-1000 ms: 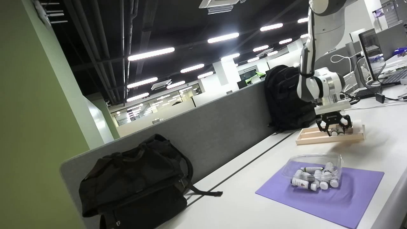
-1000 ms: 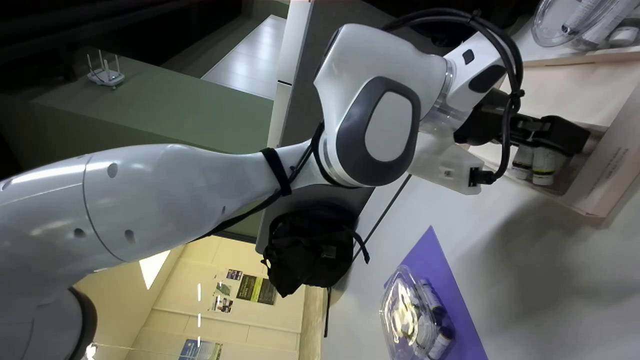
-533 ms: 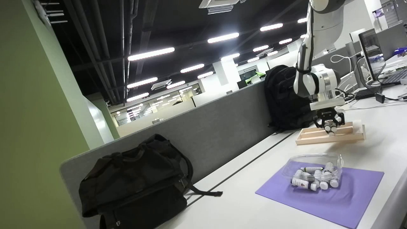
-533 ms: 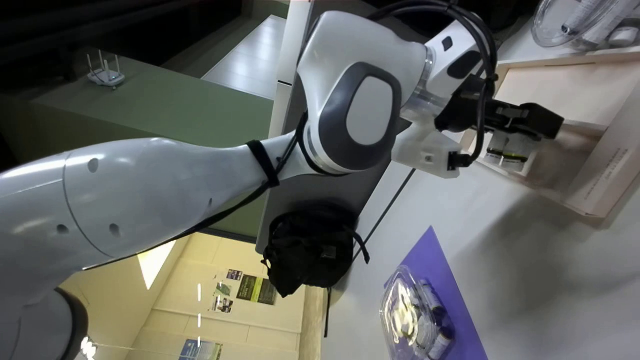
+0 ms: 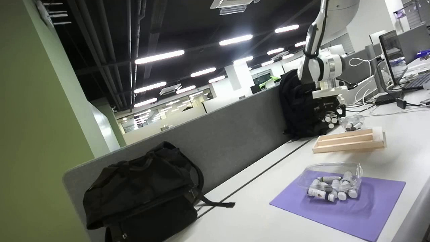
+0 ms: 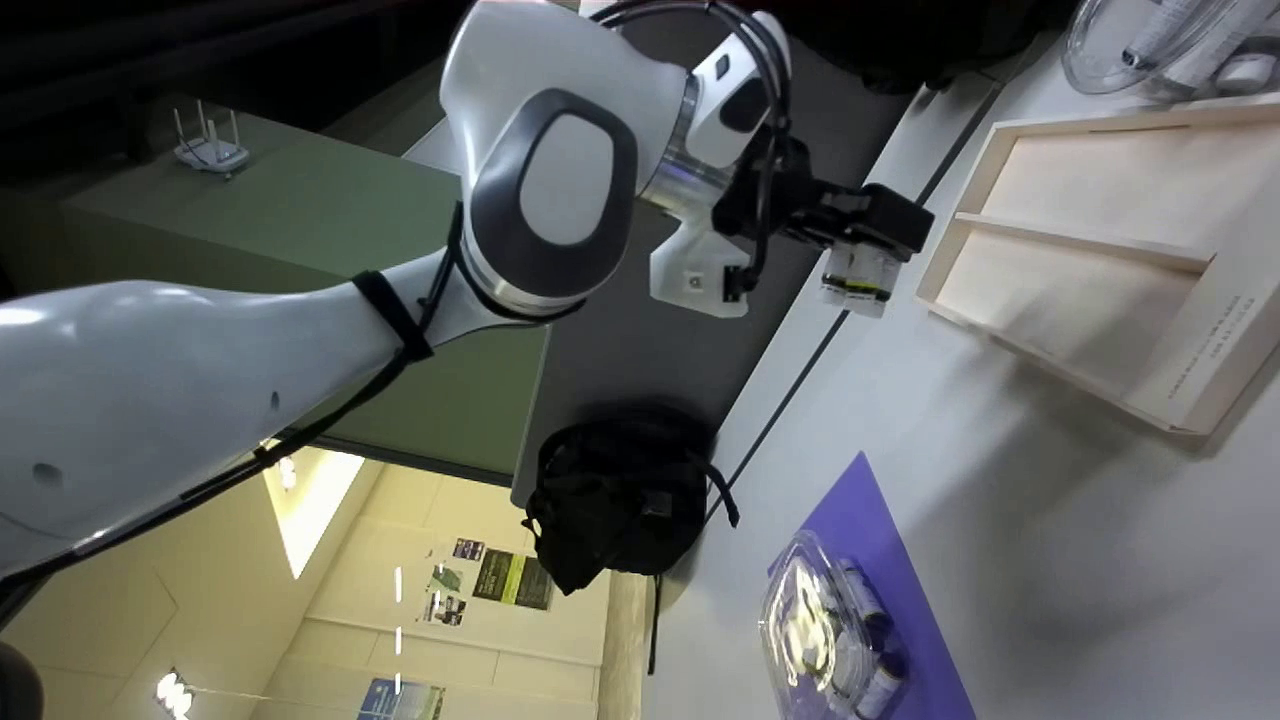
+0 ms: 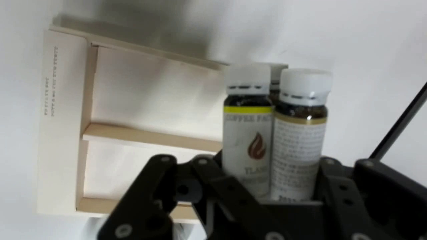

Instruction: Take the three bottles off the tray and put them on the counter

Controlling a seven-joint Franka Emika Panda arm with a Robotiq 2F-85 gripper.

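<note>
My gripper (image 5: pixel 330 114) is shut on the three bottles, held together in a bunch. Their white caps (image 5: pixel 331 125) show in an exterior view. In the wrist view two labelled bottles (image 7: pixel 247 140) (image 7: pixel 298 146) stand side by side between the fingers, with a third bottle (image 7: pixel 277 75) mostly hidden behind them. In an exterior view the bottles (image 6: pixel 860 275) hang below the gripper (image 6: pixel 870 220), above the counter (image 6: pixel 1050 600) and beside the tray. The light-wood tray (image 5: pixel 349 147) has a low rim and a divider (image 6: pixel 1090 245); its visible compartments hold no bottles.
A purple mat (image 5: pixel 386 195) bears a clear plastic box (image 5: pixel 356 171) with several bottles. Another clear box (image 5: pixel 359 119) with bottles stands behind the tray. A black backpack (image 5: pixel 299 101) leans on the grey divider panel (image 5: pixel 242 134) near the gripper. A second backpack (image 5: pixel 144 191) lies farther along.
My gripper has lifted the three bottles up out of the tray and carried them leftward in both exterior views, past the tray's edge towards the grey panel. The tray has not moved.
</note>
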